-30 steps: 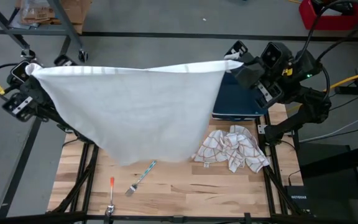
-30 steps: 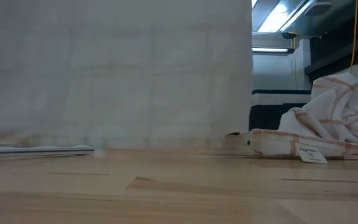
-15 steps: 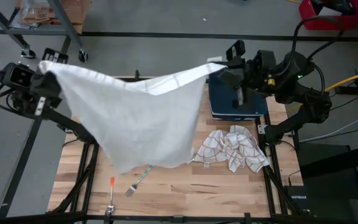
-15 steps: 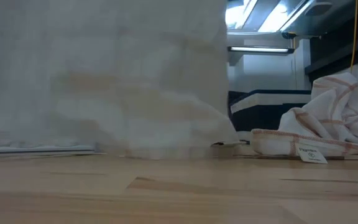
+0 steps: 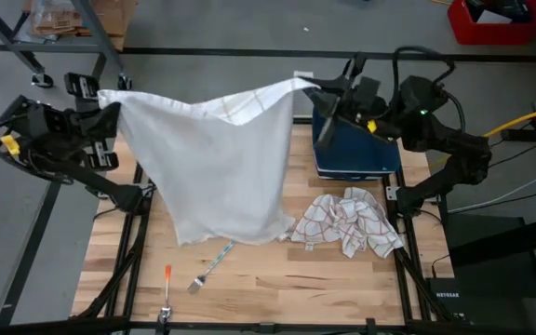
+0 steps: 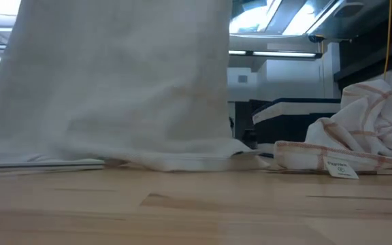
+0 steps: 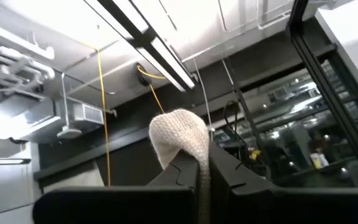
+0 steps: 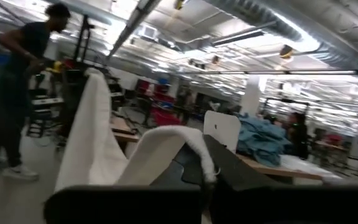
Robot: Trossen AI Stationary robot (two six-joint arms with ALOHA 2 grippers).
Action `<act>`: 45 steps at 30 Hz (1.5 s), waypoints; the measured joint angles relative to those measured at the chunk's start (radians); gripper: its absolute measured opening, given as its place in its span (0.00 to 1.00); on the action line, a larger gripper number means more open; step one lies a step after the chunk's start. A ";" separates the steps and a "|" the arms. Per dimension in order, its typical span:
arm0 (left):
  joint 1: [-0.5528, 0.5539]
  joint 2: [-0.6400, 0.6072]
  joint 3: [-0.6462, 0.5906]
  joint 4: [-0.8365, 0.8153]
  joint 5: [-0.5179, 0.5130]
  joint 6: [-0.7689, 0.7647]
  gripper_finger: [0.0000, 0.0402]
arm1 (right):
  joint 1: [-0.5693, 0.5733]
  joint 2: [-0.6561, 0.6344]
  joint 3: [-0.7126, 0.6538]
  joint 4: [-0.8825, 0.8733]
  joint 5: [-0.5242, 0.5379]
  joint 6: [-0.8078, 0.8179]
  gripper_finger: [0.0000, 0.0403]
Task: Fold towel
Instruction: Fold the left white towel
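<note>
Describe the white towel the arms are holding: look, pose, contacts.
The white towel is plain woven cloth with faint thin stripes near its top edge. It hangs spread between the two arms: the left gripper is shut on one top corner, the right gripper on the other, and each wrist view shows a nub of cloth pinched between the fingers. The top edge sags in between. Its bottom hem lies bunched on the wooden table, just beside the fork.
</note>
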 joint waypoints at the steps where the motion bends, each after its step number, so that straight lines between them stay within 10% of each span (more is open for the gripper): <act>1: 0.000 0.000 0.000 0.012 0.000 0.000 0.00 | -0.008 0.001 0.000 0.008 0.000 0.005 0.01; 12: 0.000 -0.026 0.000 0.123 0.016 0.035 0.00 | -0.012 -0.009 0.000 0.099 -0.017 0.006 0.01; 27: 0.000 0.009 -0.002 0.395 0.260 -0.606 0.00 | -0.011 -0.062 -0.002 0.209 -0.290 0.512 0.01; 45: 0.000 0.131 0.031 0.564 0.390 -0.811 0.00 | -0.011 -0.062 -0.002 0.290 -0.411 0.815 0.01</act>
